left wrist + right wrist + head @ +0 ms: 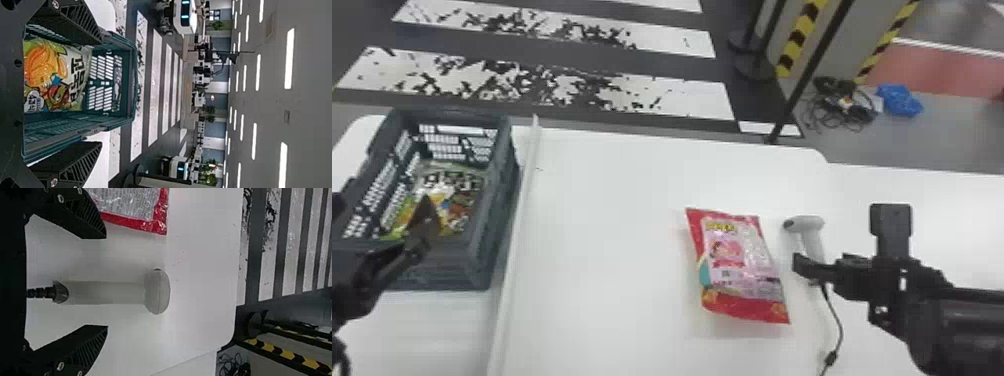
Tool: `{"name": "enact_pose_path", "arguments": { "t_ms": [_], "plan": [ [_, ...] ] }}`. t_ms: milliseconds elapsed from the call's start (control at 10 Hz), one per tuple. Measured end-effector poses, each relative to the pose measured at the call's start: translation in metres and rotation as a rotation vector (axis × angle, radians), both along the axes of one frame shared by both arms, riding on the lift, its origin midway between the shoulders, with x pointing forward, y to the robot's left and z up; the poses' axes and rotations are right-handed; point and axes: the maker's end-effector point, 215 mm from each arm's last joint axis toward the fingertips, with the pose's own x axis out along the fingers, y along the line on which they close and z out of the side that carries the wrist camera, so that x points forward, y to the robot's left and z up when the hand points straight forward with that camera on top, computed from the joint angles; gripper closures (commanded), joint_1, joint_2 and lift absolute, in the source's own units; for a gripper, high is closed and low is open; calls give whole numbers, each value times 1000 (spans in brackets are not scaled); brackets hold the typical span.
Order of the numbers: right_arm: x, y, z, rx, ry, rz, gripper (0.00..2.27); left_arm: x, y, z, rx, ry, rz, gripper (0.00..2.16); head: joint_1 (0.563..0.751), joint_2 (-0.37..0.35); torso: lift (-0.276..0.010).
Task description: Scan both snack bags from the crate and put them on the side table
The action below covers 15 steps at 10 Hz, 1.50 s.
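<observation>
Red and pink, a glossy snack bag with printed pictures (739,267) lies flat on a long white table (612,225), just left of the scanner. Second item: a green, white and orange printed snack bag (452,200), lying inside a dark grey-green plastic crate with slotted walls (499,210). Crate position: left part of the work area, on a white surface, beside a raised white strip (519,240) that runs along the table.

Right gripper (843,235): at the scanner. In the right wrist view, the right gripper (106,282) has its two black ribbed fingers spread wide, one to either side of the handle of a pale handheld scanner (105,292); there is a gap on both sides, so nothing is gripped. A black cable (839,320) leaves the handle end; in the head view the scanner's dark window faces the red bag's side.

Left gripper (383,202): at the crate's near end. The left wrist view shows the left gripper (101,92) with fingers wide apart and nothing held; the orange-printed bag shows between them, farther off.

Surroundings: black-and-white striped floor (532,85) beyond the table, yellow-and-black striped edging (799,40), a heap of dark cables (842,107) and a crumpled blue bundle (899,100).
</observation>
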Motion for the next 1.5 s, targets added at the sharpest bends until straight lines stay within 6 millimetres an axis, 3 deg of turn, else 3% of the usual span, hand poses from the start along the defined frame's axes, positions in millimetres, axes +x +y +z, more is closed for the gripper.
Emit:
{"name": "enact_pose_path", "arguments": {
  "t_ms": [200,500,900,1000,1100,1200,1300,1500],
  "plan": [
    [-17,26,4,147,25,28,107,0,0,-2,-1,4,0,87,695,-147,-87],
    [-21,61,8,322,33,78,110,0,0,-3,2,5,-1,87,695,-99,-87],
    [-29,84,-24,452,140,95,110,2,0,-1,9,2,-7,87,695,-65,-87],
    [-30,88,-29,486,159,97,242,2,0,0,10,2,-8,87,695,-59,-87],
    [-32,92,-32,521,179,98,751,2,0,0,10,1,-9,87,695,-54,-87],
    [-33,96,-33,559,194,106,1764,2,1,0,11,1,-8,87,695,-48,-87],
    [-35,94,-35,572,210,103,2253,2,1,0,11,1,-9,87,695,-48,-87],
    [-46,96,-35,612,258,97,2256,3,1,1,11,0,-9,87,695,-48,-87]
  ]
}}
